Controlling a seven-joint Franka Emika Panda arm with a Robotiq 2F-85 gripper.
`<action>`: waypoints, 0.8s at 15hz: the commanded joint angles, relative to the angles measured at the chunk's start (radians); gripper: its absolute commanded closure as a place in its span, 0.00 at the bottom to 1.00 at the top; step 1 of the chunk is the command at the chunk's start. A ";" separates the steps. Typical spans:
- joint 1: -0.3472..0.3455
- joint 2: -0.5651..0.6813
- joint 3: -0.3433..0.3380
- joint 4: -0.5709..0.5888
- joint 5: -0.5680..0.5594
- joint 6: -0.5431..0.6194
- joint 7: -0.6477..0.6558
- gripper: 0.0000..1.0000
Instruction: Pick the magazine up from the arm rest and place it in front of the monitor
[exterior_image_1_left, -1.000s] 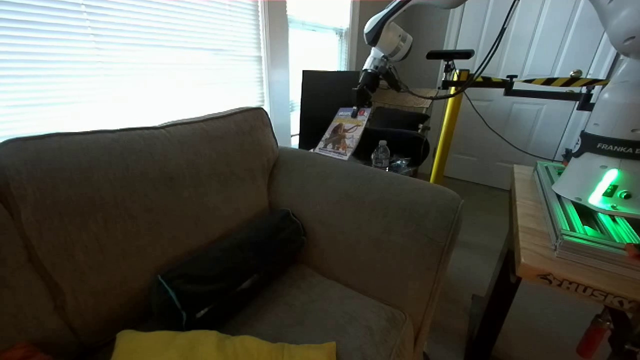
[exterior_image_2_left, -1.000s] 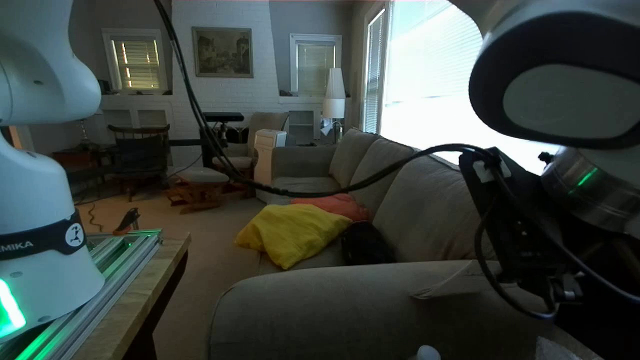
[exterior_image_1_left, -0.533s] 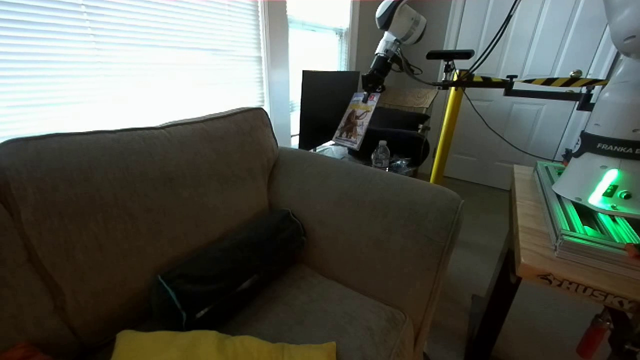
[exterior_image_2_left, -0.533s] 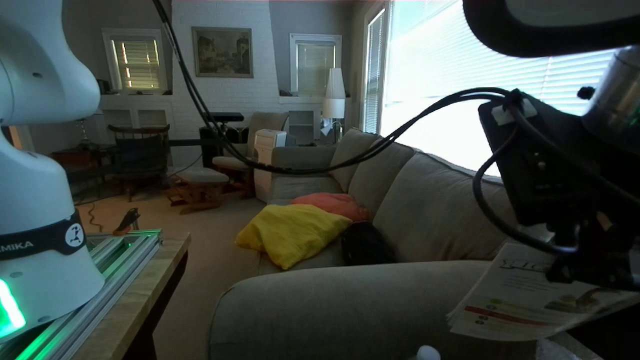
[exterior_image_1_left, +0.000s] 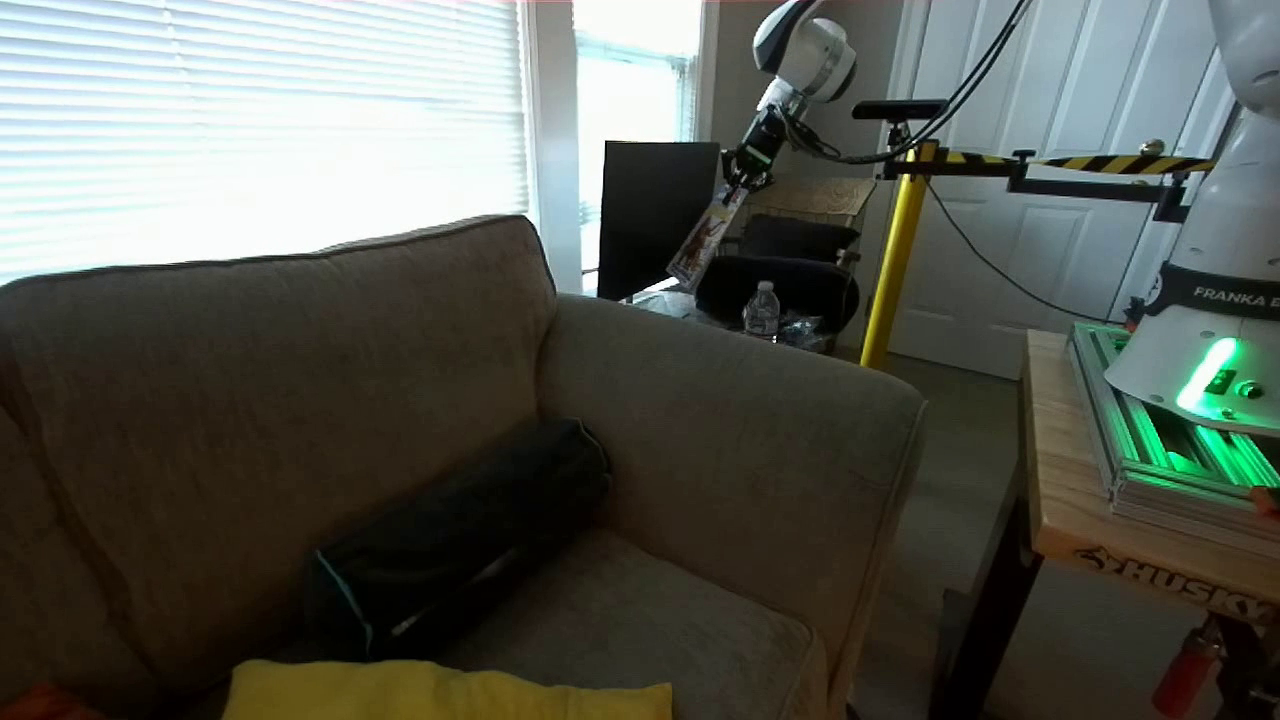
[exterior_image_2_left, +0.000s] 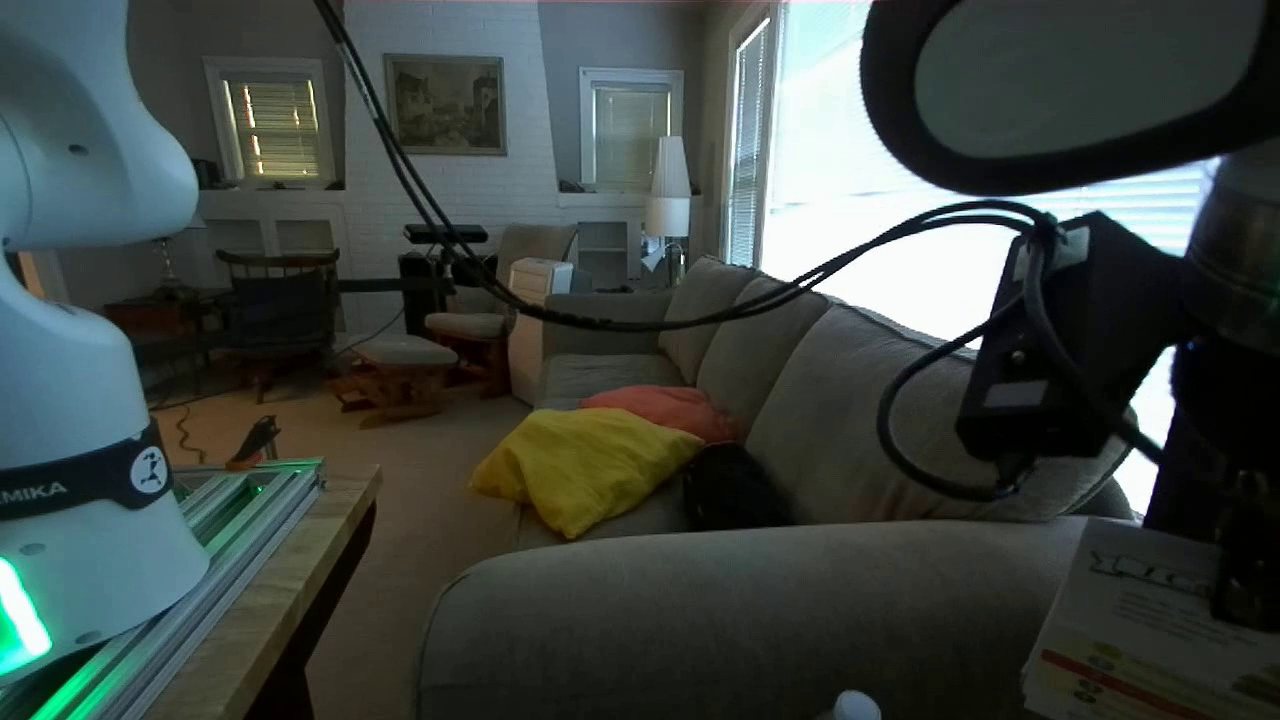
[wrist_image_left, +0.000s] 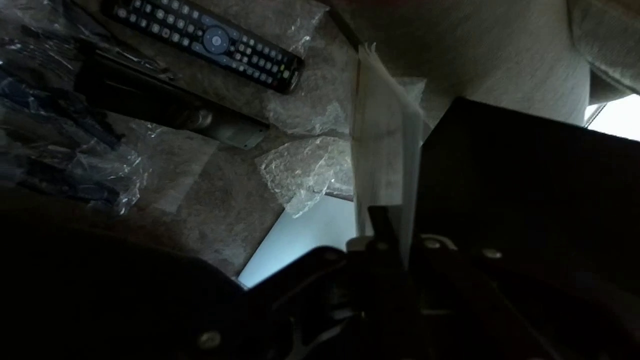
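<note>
The magazine (exterior_image_1_left: 705, 240) hangs tilted from my gripper (exterior_image_1_left: 740, 183), its cover turned partly edge-on, in front of the right side of the monitor (exterior_image_1_left: 650, 215) in an exterior view. Its printed page side (exterior_image_2_left: 1150, 640) shows at the lower right in an exterior view. In the wrist view my gripper (wrist_image_left: 392, 230) is shut on one end of the magazine (wrist_image_left: 380, 140), which points away edge-on above a cluttered surface. A large black shape right of it is too dark to identify. The arm rest (exterior_image_1_left: 740, 400) shows in both exterior views (exterior_image_2_left: 750, 600), with nothing on its visible top.
On the surface below lie a remote control (wrist_image_left: 215, 40), a dark bar-shaped object (wrist_image_left: 170, 97) and clear plastic wrap (wrist_image_left: 310, 170). A water bottle (exterior_image_1_left: 760, 312) stands behind the arm rest. A dark chair (exterior_image_1_left: 800, 275) and yellow post (exterior_image_1_left: 893, 270) stand nearby.
The gripper rose with the magazine and shifted slightly right in an exterior view, then turned, so the cover now shows narrower. The magazine stays held throughout.
</note>
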 joint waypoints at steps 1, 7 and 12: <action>0.011 -0.038 -0.014 -0.118 0.108 0.153 0.057 0.99; -0.043 0.012 0.074 -0.190 0.424 0.382 0.013 0.99; -0.134 0.083 0.216 -0.141 0.751 0.473 -0.172 0.99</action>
